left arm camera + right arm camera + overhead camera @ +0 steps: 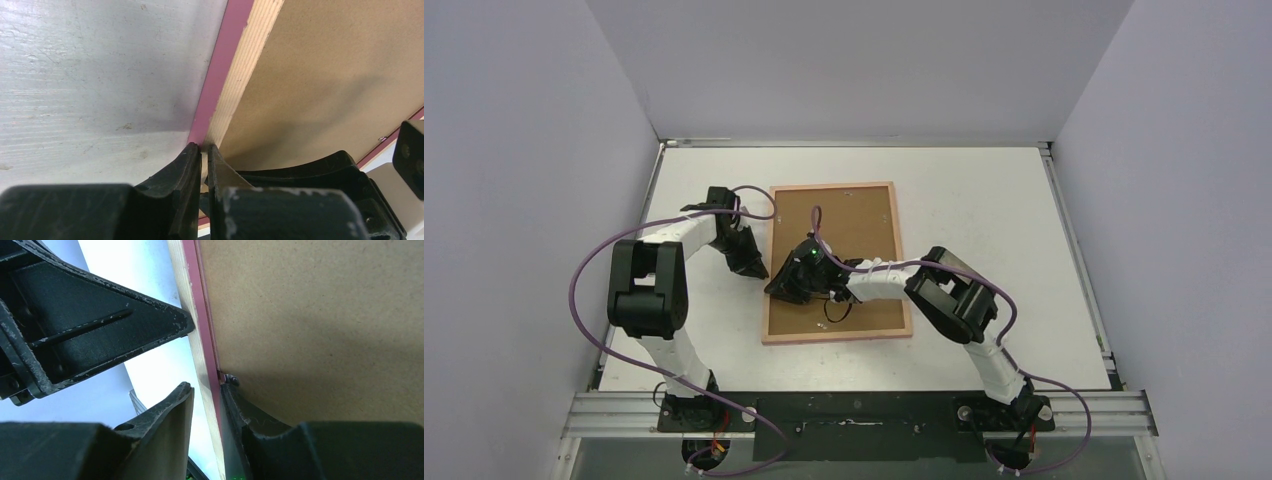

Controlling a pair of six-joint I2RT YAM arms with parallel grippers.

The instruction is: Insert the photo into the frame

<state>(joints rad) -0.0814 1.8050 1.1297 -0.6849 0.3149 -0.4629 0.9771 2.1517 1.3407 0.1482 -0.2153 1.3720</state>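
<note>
Left gripper: we are seeing its fingers pressed almost together on the left rail of the frame. The pale wood strip is running into the thin slit between them, and we are reading that as a pinch on the rail.
Frame: it is lying back-up on the table between the two arms, showing pale wood on top and pink down its sides.
Right gripper: it is sitting just beside the left one on the same rail, spread astride it. One finger is hanging outside over the table with a sliver of gap, and the other is touching the pink inner edge.
Clip: a small dark tab is showing at the inner edge, just ahead of that inner finger.
Backing board: the plain brown board is filling the frame's opening.
Photo: we are not finding it in any view, and we cannot tell whether it is lying under the board.
Step in hand: we are judging that both arms are working this left rail around the board.
Doing it well: we are thinking the left pinch should be steadying the frame flat. The right fingers should be working low and gently near the clip, so that the frame is not sliding or tilting on the table.
Writing: we are reading no brand, label or lettering anywhere.
</note>
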